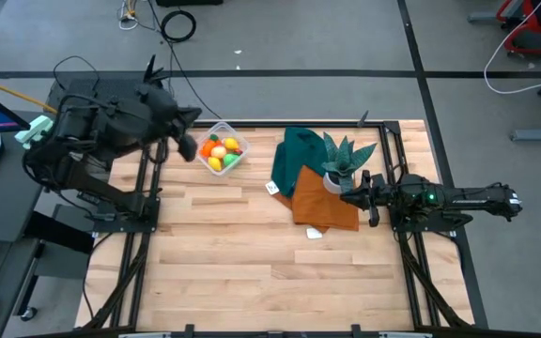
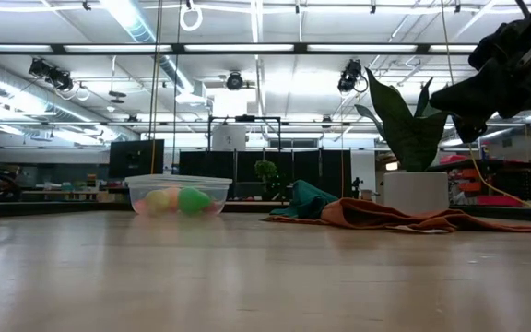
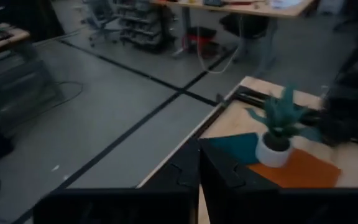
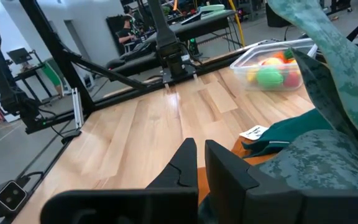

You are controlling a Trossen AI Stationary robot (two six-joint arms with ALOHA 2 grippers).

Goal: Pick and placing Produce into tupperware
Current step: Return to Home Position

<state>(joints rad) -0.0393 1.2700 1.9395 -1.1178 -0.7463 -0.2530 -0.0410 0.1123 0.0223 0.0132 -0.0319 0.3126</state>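
Mid light-wood table (image 1: 252,272): right hand (image 1: 369,195) parked beside spiky green potted plant (image 1: 344,161), fingers closed, empty. Farther back: small clear plastic container (image 2: 178,182) holds colourful toy produce (image 1: 220,153). Left hand (image 1: 188,144) raised just beside it, closed, empty. Likely step: homing; next move calls for retracting it clear of container rim.

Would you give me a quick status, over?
Left gripper shut, empty, near tupperware. Right gripper shut, empty, by plant pot. Produce in tupperware. Cloths overlap.
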